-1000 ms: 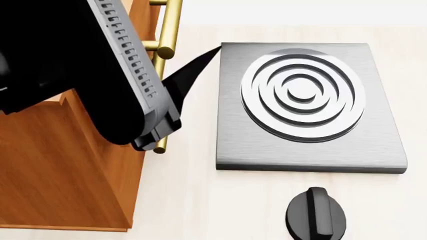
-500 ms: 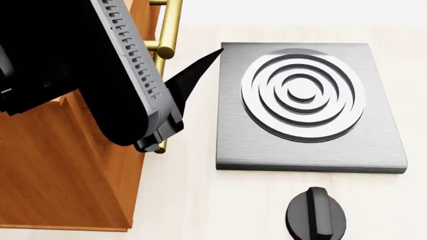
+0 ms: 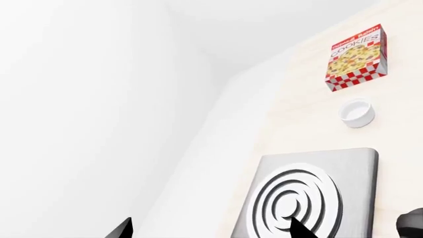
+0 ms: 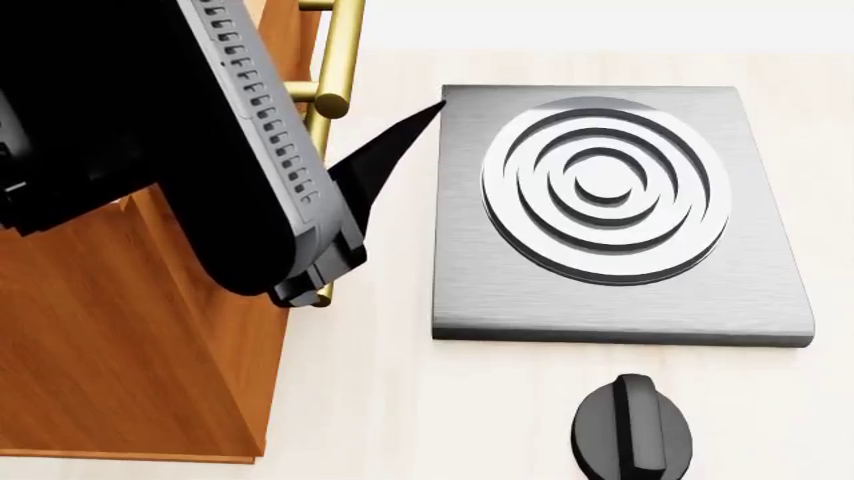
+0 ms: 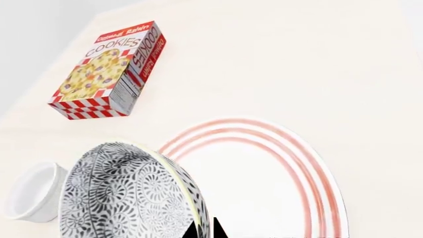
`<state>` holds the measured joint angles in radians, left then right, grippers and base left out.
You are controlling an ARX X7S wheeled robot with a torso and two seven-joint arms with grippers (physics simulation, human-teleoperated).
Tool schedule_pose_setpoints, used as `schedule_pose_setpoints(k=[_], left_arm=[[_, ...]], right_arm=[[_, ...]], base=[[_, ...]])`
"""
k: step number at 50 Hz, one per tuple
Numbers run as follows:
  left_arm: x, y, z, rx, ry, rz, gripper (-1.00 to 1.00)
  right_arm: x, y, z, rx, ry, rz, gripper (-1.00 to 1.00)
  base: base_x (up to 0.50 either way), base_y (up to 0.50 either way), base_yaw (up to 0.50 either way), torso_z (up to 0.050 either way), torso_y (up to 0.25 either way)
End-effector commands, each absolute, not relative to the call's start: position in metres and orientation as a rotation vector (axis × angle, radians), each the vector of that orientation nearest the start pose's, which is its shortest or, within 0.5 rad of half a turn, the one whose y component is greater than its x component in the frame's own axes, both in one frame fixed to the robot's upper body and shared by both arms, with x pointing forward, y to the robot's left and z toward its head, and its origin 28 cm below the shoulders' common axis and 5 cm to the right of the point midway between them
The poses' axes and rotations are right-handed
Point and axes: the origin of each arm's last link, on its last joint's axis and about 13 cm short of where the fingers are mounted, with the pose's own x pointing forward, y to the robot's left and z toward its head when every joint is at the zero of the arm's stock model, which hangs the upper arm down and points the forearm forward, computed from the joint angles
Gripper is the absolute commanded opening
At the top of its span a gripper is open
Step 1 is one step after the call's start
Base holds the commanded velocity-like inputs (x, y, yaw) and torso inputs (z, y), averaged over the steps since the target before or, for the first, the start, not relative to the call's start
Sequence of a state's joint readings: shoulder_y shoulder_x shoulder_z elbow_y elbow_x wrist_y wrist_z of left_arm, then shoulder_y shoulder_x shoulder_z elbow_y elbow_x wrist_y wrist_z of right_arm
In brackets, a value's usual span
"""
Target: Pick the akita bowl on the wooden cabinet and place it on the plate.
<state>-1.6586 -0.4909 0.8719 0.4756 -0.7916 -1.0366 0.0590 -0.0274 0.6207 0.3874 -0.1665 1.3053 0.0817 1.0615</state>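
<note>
You are in the carry-and-place step. In the right wrist view the akita bowl (image 5: 129, 196) hangs tipped on its side, its patterned inside facing the camera, with the black tips of the right gripper (image 5: 203, 229) meeting at its rim, so the tips read as pinched on the bowl's edge (only their ends show, so take that as a judgement). The bowl is off the wooden cabinet (image 4: 120, 340) already and sits over the near-left part of the plate (image 5: 284, 183); whether it touches the plate I cannot tell.

From the bowl, the cookie box (image 5: 109, 69) lies at about 12 o'clock, well apart, and the small white cup (image 5: 33, 198) is just beside it at 9 o'clock. Mind that cup when you lower.

The next move calls for bringing the bowl toward 3 o'clock, nearer the middle of the red rings, levelling it so its foot faces down, then easing it onto the plate before you let the tips part. Released while tilted, it would likely roll or clip the rim.

Your left gripper (image 3: 211, 230) shows two dark tips set well apart, spread and carrying nothing, hovering left of the grey stove (image 3: 310, 198). In the head view that arm crosses the cabinet's brass handle (image 4: 327, 100); the black knob (image 4: 633, 428) sits at 6 o'clock from the stove.
</note>
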Motion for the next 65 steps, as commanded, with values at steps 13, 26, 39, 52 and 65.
schedule_pose_setpoints(k=[13, 26, 39, 52, 65], left_arm=[[0.258, 0.164, 0.372, 0.844, -0.375, -0.744, 1.0], [0.258, 0.165, 0.371, 0.841, -0.374, -0.743, 1.0], [0.259, 0.166, 0.369, 0.836, -0.37, -0.741, 1.0], [0.26, 0.166, 0.367, 0.833, -0.367, -0.742, 1.0], [0.26, 0.167, 0.367, 0.831, -0.369, -0.743, 1.0]], right_arm=[[0.204, -0.272, 0.12, 0.75, 0.075, -1.093, -1.0], [0.205, -0.272, 0.116, 0.747, 0.091, -1.102, -1.0], [0.205, -0.273, 0.11, 0.745, 0.107, -1.118, -1.0], [0.205, -0.273, 0.109, 0.731, 0.109, -1.112, 1.0], [0.207, -0.272, 0.11, 0.72, 0.113, -1.103, 1.0]], base=[[0.0, 0.0, 0.0, 0.0, 0.0], [0.0, 0.0, 0.0, 0.0, 0.001], [0.0, 0.0, 0.0, 0.0, 0.0], [0.0, 0.0, 0.0, 0.0, 0.001], [0.0, 0.0, 0.0, 0.0, 0.0]])
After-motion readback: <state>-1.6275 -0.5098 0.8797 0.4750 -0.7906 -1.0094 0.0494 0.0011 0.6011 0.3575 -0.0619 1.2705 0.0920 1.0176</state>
